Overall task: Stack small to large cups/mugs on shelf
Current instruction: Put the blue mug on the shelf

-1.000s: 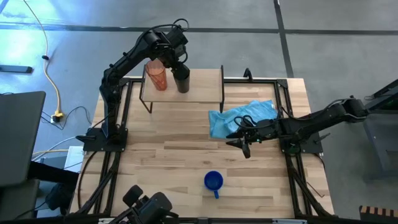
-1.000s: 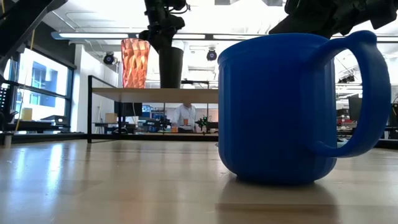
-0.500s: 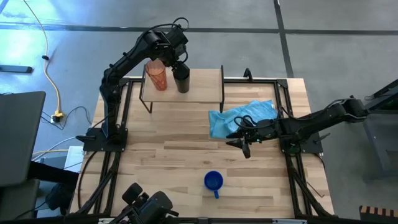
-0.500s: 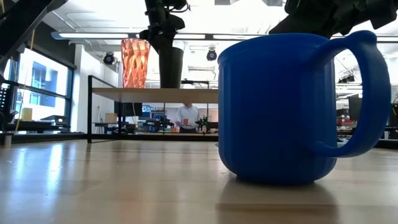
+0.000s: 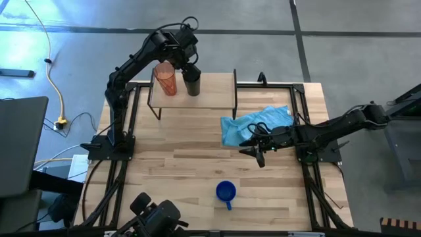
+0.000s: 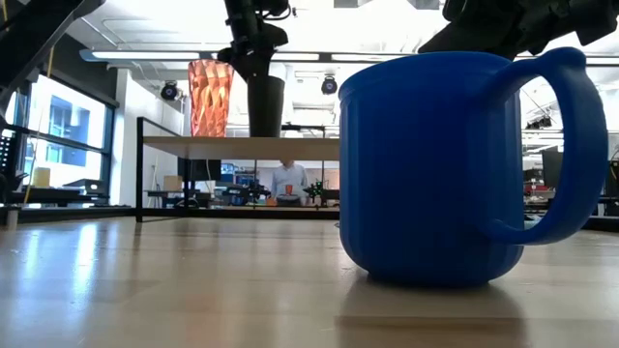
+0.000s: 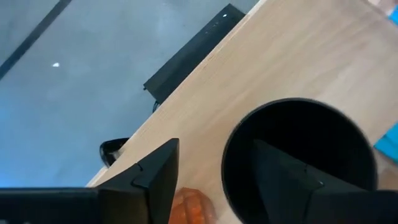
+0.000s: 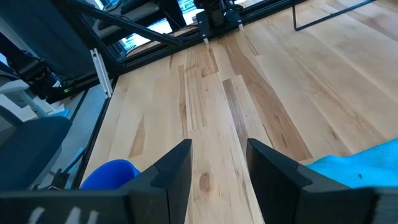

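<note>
The orange-red tumbler (image 5: 166,79) and the black cup (image 5: 191,84) stand upright side by side on the left part of the wooden shelf (image 5: 214,85). My left gripper (image 7: 214,180) is open above the black cup (image 7: 298,155). One finger hangs over the cup's hollow and the other outside its wall on the tumbler's (image 7: 189,208) side, with a gap on both sides of the rim. The blue mug (image 5: 225,192) stands on the tabletop near the near edge, handle toward that edge. My right gripper (image 5: 258,155) is open, well above the table right of centre.
A light-blue cloth (image 5: 253,124) lies crumpled on the table right of the shelf, just behind my right gripper. The shelf's right half is bare wood. Black frame rails run along the table's left and right sides. A person shows far off in the room (image 6: 287,179).
</note>
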You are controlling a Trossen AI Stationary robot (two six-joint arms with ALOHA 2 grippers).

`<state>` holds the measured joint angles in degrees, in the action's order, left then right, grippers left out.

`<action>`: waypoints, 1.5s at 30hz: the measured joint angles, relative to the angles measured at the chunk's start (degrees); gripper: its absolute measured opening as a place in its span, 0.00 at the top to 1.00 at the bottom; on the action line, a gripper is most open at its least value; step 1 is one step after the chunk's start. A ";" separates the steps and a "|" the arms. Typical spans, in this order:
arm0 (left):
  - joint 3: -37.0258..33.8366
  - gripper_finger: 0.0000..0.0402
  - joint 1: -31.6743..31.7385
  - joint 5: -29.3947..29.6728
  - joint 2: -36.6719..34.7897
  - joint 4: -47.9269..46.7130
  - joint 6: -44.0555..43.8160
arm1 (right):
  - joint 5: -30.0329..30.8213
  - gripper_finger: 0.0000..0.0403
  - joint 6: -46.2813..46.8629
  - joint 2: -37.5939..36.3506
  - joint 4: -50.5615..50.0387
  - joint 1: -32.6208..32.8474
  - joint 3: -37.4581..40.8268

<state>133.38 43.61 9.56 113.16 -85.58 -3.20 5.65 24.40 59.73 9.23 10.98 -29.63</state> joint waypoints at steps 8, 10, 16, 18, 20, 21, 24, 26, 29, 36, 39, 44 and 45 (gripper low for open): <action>1.62 0.47 -0.12 -2.53 -0.10 0.00 0.18 | 0.00 0.64 -0.44 0.00 0.00 0.00 0.00; 1.45 0.46 -0.08 -2.46 -0.77 0.53 0.47 | 0.00 0.64 -0.44 0.01 0.00 -0.01 0.00; 1.55 0.43 -0.08 1.65 -3.42 0.83 2.30 | 0.00 0.64 -0.44 0.00 0.00 -0.01 0.00; 1.55 0.44 -0.10 2.95 -4.80 1.88 2.57 | 0.00 0.64 -0.44 0.01 0.00 -0.01 0.00; 1.55 0.44 -0.12 2.95 -6.77 2.97 2.55 | -0.01 0.64 -0.44 0.00 0.00 -0.02 0.00; 1.55 0.44 -0.10 2.59 -8.00 3.59 2.53 | -0.02 0.64 -0.44 0.00 0.00 -0.02 0.00; 1.57 0.44 -0.12 -0.85 -12.11 5.61 2.31 | 0.00 0.64 -0.44 0.00 -0.01 0.00 0.00; 1.57 0.44 -0.12 -3.85 -15.36 6.78 1.70 | 0.00 0.64 -0.29 0.01 0.00 -0.02 0.00; 1.59 0.45 -0.12 -9.91 -20.68 7.92 1.30 | 0.00 0.64 0.17 0.00 0.00 -0.02 0.00; 1.50 0.48 -0.12 -29.62 -32.58 6.72 -0.07 | -6.71 0.64 5.76 0.02 -0.01 0.03 0.00; 0.19 0.49 -0.14 -37.46 -37.90 5.45 -0.07 | -12.10 0.64 10.48 0.00 -0.02 1.04 0.00; -4.77 0.49 -0.14 -45.33 -46.69 4.34 -0.03 | -13.28 0.64 19.21 0.00 -0.01 6.87 0.00; -6.36 0.49 -0.14 -46.07 -48.80 4.45 -0.04 | -12.96 0.64 21.24 0.02 -0.01 8.45 0.00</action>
<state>127.02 43.46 -36.51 64.37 -81.14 -3.24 -7.32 45.64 59.75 9.23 19.43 -29.63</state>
